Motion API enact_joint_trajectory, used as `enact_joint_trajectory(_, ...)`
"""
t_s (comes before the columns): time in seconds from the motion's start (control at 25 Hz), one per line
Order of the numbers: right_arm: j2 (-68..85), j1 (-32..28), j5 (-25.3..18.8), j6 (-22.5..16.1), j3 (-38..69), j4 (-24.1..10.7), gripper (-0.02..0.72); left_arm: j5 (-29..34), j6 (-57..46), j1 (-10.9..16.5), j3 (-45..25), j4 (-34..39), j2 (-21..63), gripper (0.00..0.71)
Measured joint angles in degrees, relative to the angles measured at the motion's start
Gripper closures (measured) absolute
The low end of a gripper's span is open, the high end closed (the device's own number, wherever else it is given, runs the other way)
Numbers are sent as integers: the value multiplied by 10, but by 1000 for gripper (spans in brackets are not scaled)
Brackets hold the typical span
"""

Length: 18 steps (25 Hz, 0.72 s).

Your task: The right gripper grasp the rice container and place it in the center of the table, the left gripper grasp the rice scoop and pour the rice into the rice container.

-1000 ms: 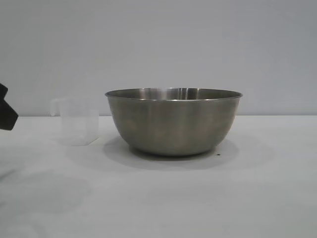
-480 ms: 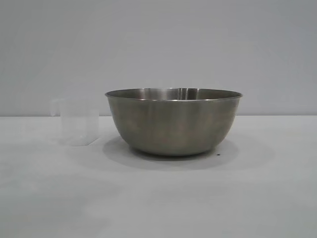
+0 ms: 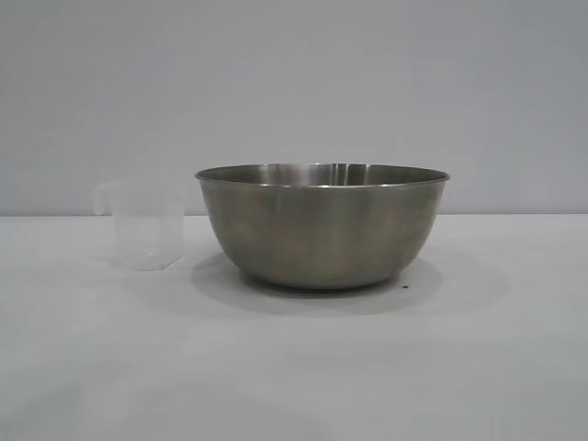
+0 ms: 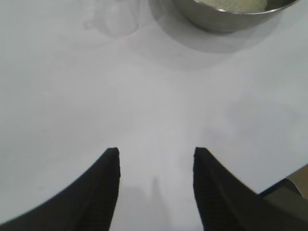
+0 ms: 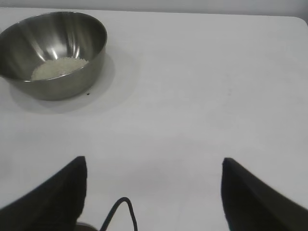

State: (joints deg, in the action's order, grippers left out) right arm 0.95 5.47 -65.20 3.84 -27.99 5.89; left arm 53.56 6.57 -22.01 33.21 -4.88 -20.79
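On the bench [image 3: 294, 367], from left to right in the exterior view: first the rice scoop [image 3: 145, 224], upright, clear of any gripper, loop handle at the rim turned away from the bowl. Just beside it, not touching, the rice container [image 3: 322, 224], a big steel bowl standing level near the middle of the bench, with a tiny dark speck on the surface by its right foot. No arm anywhere in this view.

Left wrist view: left gripper [image 4: 155, 161] with fingers apart and nothing between them, hanging above bare bench, well short of both scoop [image 4: 115, 17] and bowl [image 4: 231, 17]. Scoop seen only as a faint pale shape at the picture's edge. A strip of rice [image 4: 236, 4] just visible inside the bowl's rim.

Right wrist view: right gripper [image 5: 154, 166] spread wide, empty, over open bench, well apart from the bowl [image 5: 55, 53]. Rice [image 5: 57, 67] lying as a small white heap on the bowl's floor. A thin black cable looping up between the two fingers.
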Motion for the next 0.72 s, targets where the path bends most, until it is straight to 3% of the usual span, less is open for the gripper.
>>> enact_joint_trajectory(0.04, 0, 0, 0, 0, 0, 0, 171, 16, 0, 0, 0, 0, 23, 371)
enact_joint_trajectory(0.08, 0, 0, 0, 0, 0, 0, 171, 34, 0, 0, 0, 0, 41, 301)
enact_joint_trajectory(0.2, 0, 0, 0, 0, 0, 0, 171, 92, 0, 0, 1, 0, 95, 194)
enact_joint_trajectory(0.36, 0, 0, 0, 0, 0, 0, 171, 153, 0, 0, 1, 5, 153, 198)
enact_joint_trajectory(0.4, 0, 0, 0, 0, 0, 0, 171, 157, 1, 0, 1, 11, 167, 198)
enact_joint_trajectory(0.44, 0, 0, 0, 0, 0, 0, 171, 159, 1, 0, 1, 16, 180, 251)
enact_joint_trajectory(0.72, 0, 0, 0, 0, 0, 0, 171, 167, 2, 0, 1, 47, 219, 251)
